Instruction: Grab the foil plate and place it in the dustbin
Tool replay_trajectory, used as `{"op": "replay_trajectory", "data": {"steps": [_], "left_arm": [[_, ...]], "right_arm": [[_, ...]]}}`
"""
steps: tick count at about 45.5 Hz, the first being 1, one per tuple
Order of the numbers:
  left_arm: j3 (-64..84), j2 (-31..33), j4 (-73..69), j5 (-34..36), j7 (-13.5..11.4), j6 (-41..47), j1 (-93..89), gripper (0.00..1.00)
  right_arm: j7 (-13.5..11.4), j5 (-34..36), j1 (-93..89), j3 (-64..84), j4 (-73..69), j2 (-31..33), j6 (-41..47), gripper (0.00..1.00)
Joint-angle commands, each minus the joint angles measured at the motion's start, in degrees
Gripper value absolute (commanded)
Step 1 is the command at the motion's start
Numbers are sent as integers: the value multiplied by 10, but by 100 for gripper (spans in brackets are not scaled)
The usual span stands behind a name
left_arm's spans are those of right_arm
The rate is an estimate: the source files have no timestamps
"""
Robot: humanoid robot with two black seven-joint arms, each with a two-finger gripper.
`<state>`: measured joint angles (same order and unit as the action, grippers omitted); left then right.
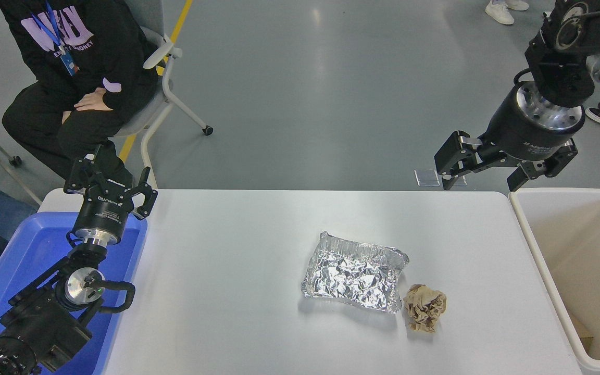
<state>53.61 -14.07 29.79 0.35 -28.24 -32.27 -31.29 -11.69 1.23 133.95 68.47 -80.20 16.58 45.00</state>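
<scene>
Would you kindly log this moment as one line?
right claw: open, empty, raised | foil plate: on table, untouched | dustbin: right | left claw: parked

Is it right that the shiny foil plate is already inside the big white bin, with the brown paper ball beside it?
Not quite. The head view shows the foil plate lying on the table, not in the bin. The paper ball is beside it.

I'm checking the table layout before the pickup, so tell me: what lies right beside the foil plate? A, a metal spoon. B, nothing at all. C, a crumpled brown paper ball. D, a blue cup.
C: the crumpled brown paper ball sits on the white table right against the near right corner of the foil plate.
</scene>
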Motion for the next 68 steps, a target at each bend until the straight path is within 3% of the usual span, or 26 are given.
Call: {"op": "replay_trajectory", "data": {"steps": [1,61,68], "left_arm": [[0,0,0,1,1,0,0,98],[0,-1,0,0,0,0,0,98],[0,-1,0,0,0,0,0,98]], "right_arm": [[0,0,1,0,0,0,0,100],[2,5,-24,-26,0,0,0,100],[2,13,-97,-81,30,-1,0,100]]}}
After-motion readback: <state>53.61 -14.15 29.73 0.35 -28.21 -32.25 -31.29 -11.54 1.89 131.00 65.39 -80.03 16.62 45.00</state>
